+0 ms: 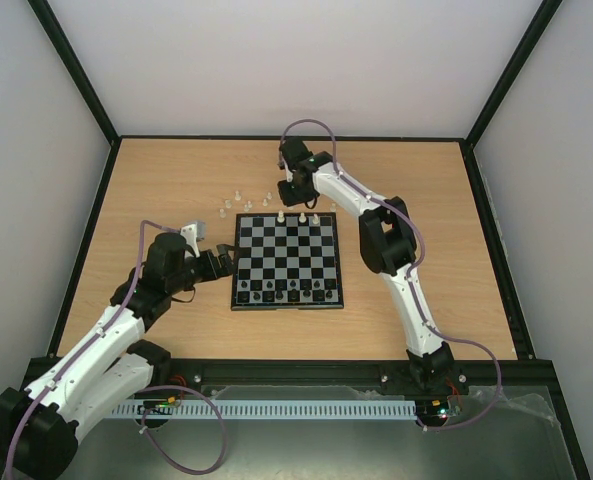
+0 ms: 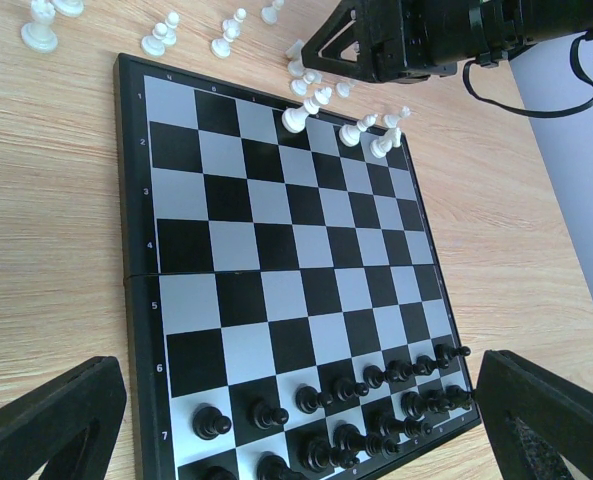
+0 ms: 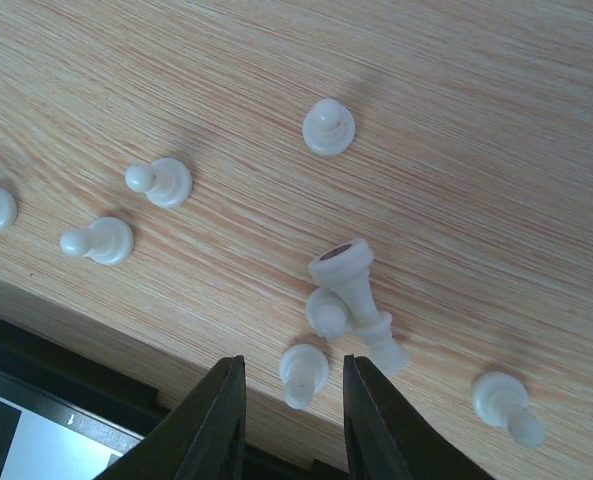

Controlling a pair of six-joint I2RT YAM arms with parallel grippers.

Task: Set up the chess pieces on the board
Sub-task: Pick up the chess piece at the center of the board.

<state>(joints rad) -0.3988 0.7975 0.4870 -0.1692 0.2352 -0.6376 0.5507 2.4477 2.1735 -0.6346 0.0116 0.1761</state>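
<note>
Pawn (image 3: 303, 372), white, sits on the table (image 3: 476, 100) between the right hand's (image 3: 293, 366) parted fingers, ungripped, just off the board (image 3: 56, 372).

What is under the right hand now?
A white pawn on the table, between the right hand's open fingers, close to the board's edge. The fingers cover part of that edge, so anything there cannot be seen.

The board (image 1: 287, 258), checked black and silvery-grey within a dark border, is laid flat on the desk (image 1: 416, 190). Black pieces (image 2: 211, 422) are stood on its two near rows. A few white pieces (image 2: 294, 120) are stood along the far edge. More white pawns (image 3: 156, 182) are scattered beyond it, with a taller piece (image 3: 356, 300) apparently toppled.
</note>
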